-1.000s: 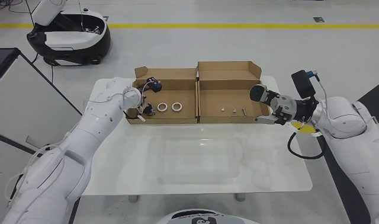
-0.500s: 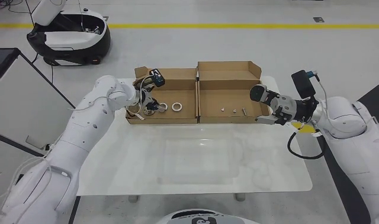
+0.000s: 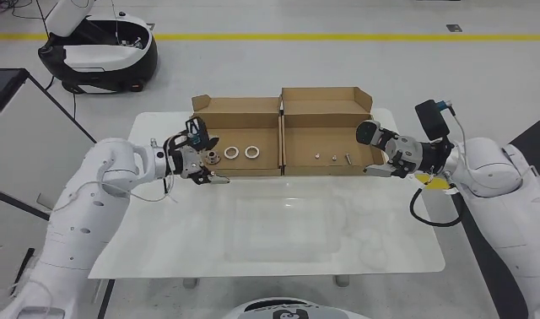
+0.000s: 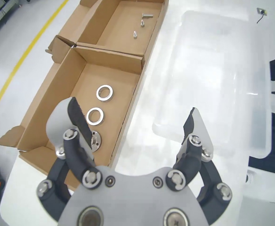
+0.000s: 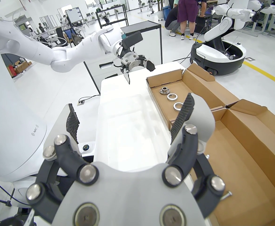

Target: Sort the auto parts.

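Down in the box (image 4: 118, 88) nearer the left gripper (image 4: 132, 103) lie two metal rings (image 4: 97, 93) and one flanged hub (image 4: 97, 141). In the left wrist view the hub is half hidden behind a finger pad (image 4: 77, 116). Three bolts (image 4: 142, 23) lie in the neighbouring box (image 4: 118, 24), mere specks from above. That left gripper hangs wide and empty, straddling the box's front wall just beside the hub. Over at the bolt box's outer end the right gripper (image 5: 129, 100) is spread apart too, holding nothing.
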